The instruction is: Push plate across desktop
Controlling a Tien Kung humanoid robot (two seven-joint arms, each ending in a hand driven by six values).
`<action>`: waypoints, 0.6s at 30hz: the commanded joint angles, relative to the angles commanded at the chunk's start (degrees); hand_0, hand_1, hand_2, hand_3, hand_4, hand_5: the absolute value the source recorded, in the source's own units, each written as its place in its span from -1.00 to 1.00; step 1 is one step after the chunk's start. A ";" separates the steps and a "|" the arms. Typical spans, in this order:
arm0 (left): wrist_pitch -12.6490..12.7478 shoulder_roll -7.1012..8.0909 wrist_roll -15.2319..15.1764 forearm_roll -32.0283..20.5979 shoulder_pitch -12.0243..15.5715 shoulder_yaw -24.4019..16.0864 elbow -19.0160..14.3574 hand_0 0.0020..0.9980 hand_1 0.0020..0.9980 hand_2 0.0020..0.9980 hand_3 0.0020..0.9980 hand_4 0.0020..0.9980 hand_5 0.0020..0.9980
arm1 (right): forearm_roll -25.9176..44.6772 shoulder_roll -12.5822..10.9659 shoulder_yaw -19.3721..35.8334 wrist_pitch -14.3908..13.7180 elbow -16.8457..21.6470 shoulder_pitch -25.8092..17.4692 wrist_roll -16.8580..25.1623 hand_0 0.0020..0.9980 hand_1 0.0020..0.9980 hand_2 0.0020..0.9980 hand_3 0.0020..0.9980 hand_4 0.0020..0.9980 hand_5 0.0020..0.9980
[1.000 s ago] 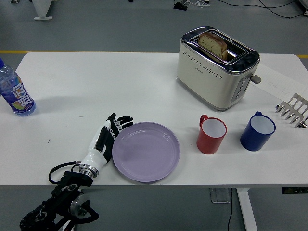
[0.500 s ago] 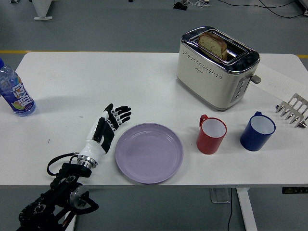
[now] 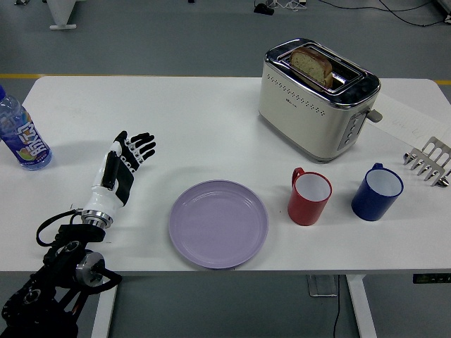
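Note:
A lilac plate (image 3: 218, 224) lies flat on the white table (image 3: 211, 120), near the front edge and left of the mugs. My left hand (image 3: 121, 167) is over the table well to the left of the plate, apart from it, with fingers spread and holding nothing. My right arm is out of view.
A red mug (image 3: 309, 197) and a blue mug (image 3: 377, 191) stand right of the plate. A cream toaster (image 3: 317, 98) with bread in it stands at the back. A blue bottle (image 3: 21, 134) stands at the left edge. A metal rack (image 3: 428, 162) is at the right edge.
My left hand has drawn back to the left, away from the plate's left rim. The plate slid slightly to the right between the first two frames and has stayed still since.

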 joint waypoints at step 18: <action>-5.56 6.72 7.21 4.40 6.42 -13.33 -3.81 0.59 0.53 0.48 0.29 0.09 1.00 | 1.63 0.00 -0.70 -0.11 0.11 -0.40 0.12 0.14 -0.05 0.23 0.25 -0.20 0.16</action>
